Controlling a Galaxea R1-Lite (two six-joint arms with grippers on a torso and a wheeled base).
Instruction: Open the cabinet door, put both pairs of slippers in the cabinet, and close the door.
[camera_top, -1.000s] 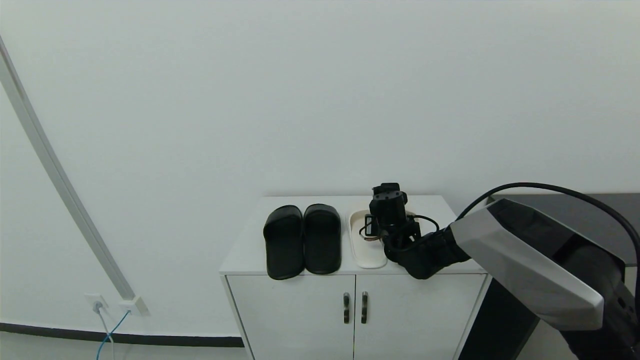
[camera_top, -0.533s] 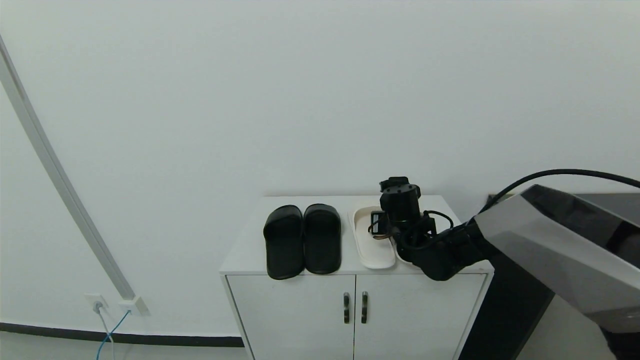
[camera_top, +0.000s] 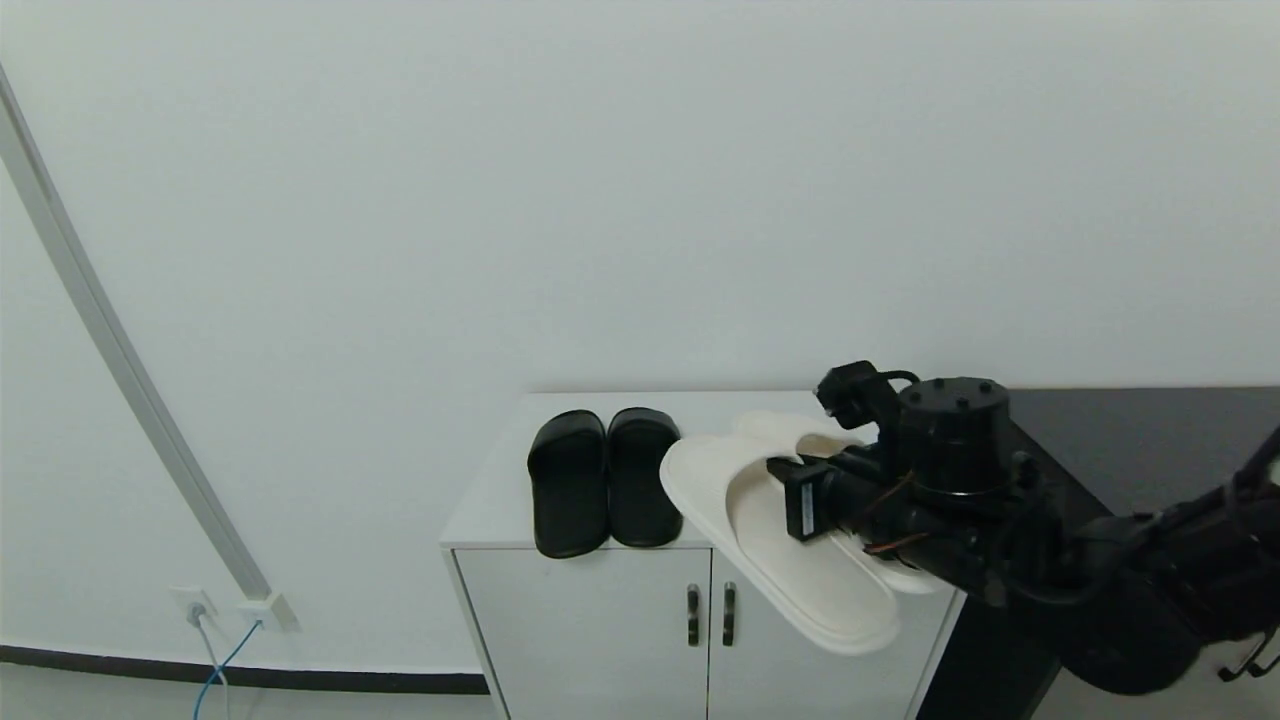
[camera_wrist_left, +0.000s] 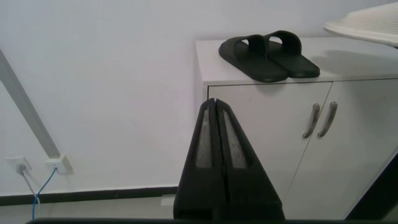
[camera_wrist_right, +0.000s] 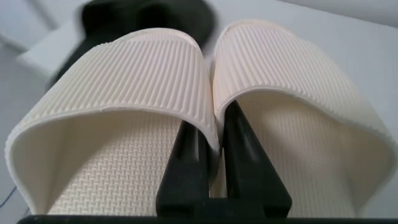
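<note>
Ribbed cream slippers (camera_top: 785, 565), plain black slippers (camera_top: 645, 480), white cabinet (camera_top: 580, 620).

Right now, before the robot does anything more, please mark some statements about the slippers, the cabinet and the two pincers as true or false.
1. The right pincer grips both white slippers by their straps. True.
2. The black slippers lie on top of the cabinet. True.
3. The cabinet doors are open. False: both doors are shut.
4. The left pincer is open. False: its fingers are pressed together, holding nothing.
5. The white slippers rest on the cabinet top. False: they are held up off it.
</note>
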